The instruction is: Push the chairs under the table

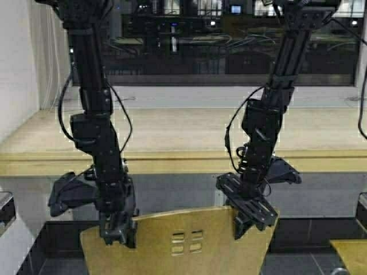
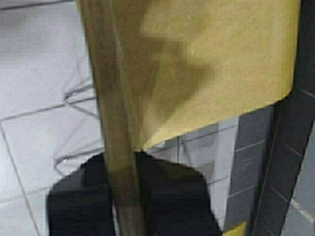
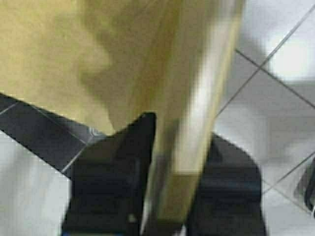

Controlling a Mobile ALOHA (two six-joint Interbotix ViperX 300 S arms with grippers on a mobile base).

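Nearest the high camera, a tan plywood chair [image 1: 183,243] is seen from behind, its curved backrest filling the lower middle of the view, with four small rectangular holes [image 1: 187,241] pierced at its centre. Just beyond it the pale-wood table [image 1: 172,160] runs straight across the view, its thick front edge lying above the top of the backrest; the chair is placed in front of that edge, and how far its seat reaches beneath cannot be told.

On the left, the top edge of the backrest near its left corner is gripped by the left gripper [image 1: 119,234]. From the left wrist, the thin wooden edge [image 2: 115,147] is seen clamped between the two dark fingers [image 2: 177,196], with pale floor tiles [image 2: 34,78] and thin chrome legs [image 2: 78,96] visible below.

On the right, the top edge near the right corner is held by the right gripper [image 1: 252,220]. From the right wrist, the backrest edge [image 3: 197,147] is seen pinched between the black fingers [image 3: 115,172], above light floor tiles [image 3: 280,93].

At the far right lower corner of the high view, part of a second tan chair [image 1: 351,252] is shown, standing apart from the first.
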